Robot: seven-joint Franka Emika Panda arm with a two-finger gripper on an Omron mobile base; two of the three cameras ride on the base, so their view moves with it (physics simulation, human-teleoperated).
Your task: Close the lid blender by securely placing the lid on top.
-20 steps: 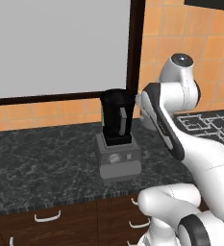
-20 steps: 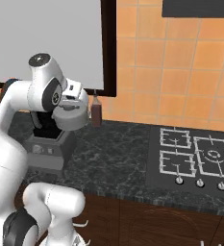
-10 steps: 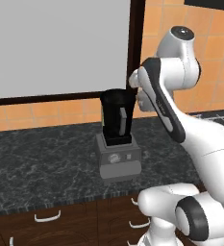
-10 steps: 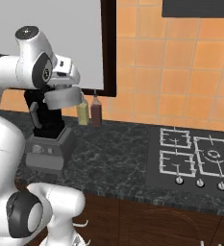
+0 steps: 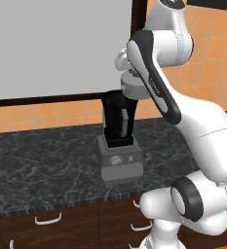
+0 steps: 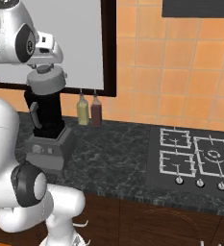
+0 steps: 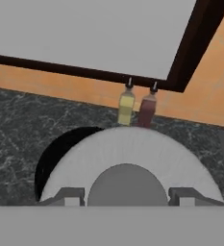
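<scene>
The robot's two-finger gripper is pinched shut on the knob of the small round grey lid, just above the tall black blender jar — a bit off-centre — so it could land crooked and slip off.

Glossy white rounded links, dark joints
</scene>
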